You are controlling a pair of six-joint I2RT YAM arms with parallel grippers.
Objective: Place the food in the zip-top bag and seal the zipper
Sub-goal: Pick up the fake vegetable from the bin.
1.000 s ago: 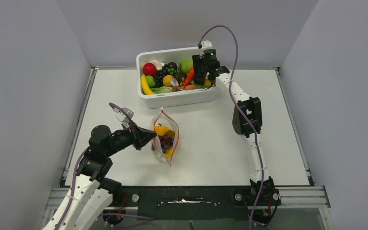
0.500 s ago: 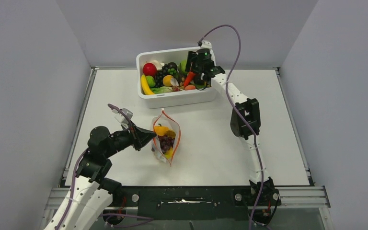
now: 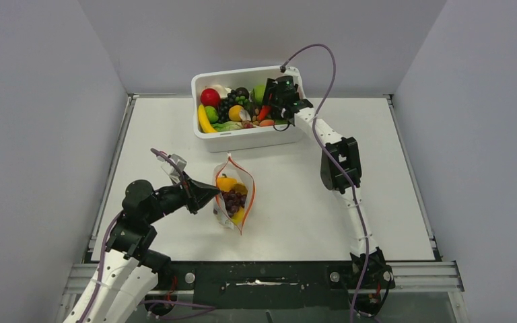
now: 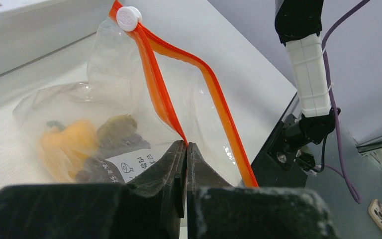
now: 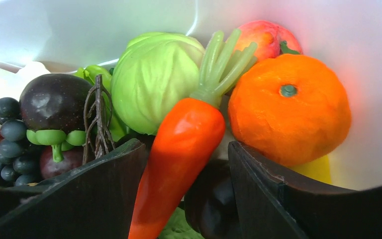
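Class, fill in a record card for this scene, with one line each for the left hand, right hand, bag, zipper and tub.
left hand: shut, pinching the rim of the bag
right hand: open, one finger on either side of a carrot
bag: mouth open, pepper and grapes inside
zipper: not sealed
tub: white, full of toy produce
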